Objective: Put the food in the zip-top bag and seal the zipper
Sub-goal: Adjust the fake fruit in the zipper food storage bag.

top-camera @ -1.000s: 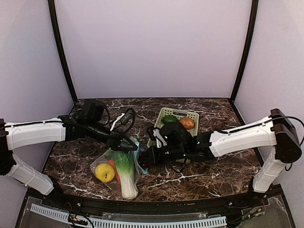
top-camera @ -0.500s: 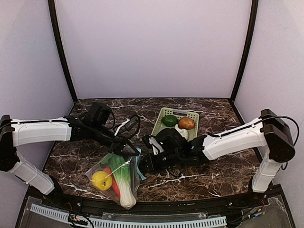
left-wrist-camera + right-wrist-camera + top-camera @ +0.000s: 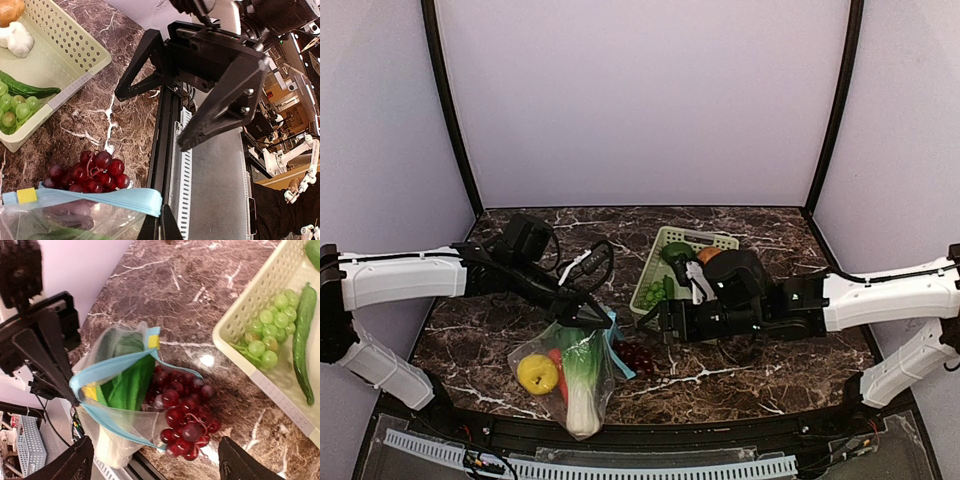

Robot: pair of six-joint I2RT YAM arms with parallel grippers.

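The zip-top bag (image 3: 565, 375) lies at the near left with a yellow lemon (image 3: 537, 373), a red pepper (image 3: 557, 365) and a leafy green (image 3: 582, 385) inside. My left gripper (image 3: 595, 318) is shut on the teal zipper (image 3: 100, 197) and holds the mouth lifted open. The purple grapes (image 3: 182, 412) lie at that mouth, part inside the plastic and part on the marble. My right gripper (image 3: 665, 322) hangs open just right of the grapes, holding nothing.
The pale green basket (image 3: 670, 240) stands behind the right arm. It holds green grapes (image 3: 267, 330), a long green pepper (image 3: 302, 340), a white bulb (image 3: 17, 37) and a brown potato (image 3: 708, 254). The table's black front rail (image 3: 165, 150) runs close to the bag.
My right gripper has opened and drawn back to the right, leaving the purple grapes at the bag's mouth. The left gripper keeps its hold on the zipper edge.
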